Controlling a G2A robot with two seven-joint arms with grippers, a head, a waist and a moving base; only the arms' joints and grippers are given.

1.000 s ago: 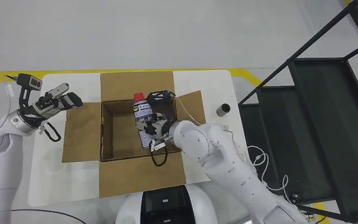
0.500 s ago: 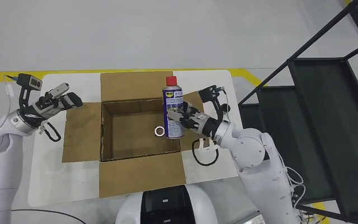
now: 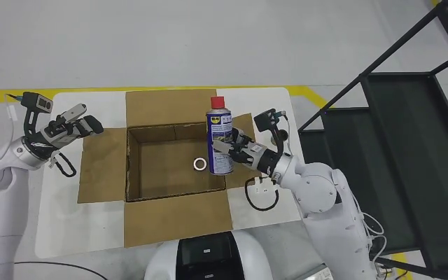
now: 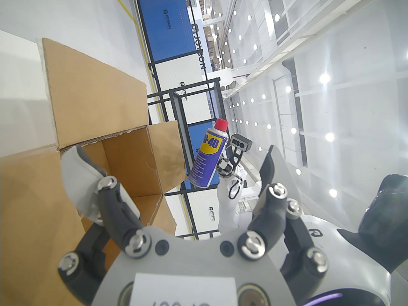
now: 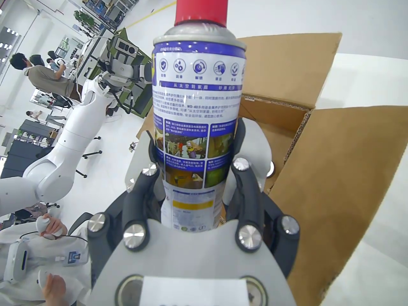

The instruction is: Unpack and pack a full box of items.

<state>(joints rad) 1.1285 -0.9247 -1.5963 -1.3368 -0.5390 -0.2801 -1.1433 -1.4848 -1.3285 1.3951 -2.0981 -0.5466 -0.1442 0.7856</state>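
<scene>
Above the corrugated cardboard box's wall on the right arm's side, the spray can is held level in the air. The right gripper's dark fingers clamp it around its middle. It is a smooth metal cylinder with a silver domed shoulder and a red plastic cap. Its glossy blue-and-white label carries a row of round icons, dense print and small pictures. A small pale ring lies on the box's floor. Beyond the box's opposite flap, the left gripper hangs over the white table, fingers spread wide and holding nothing.
</scene>
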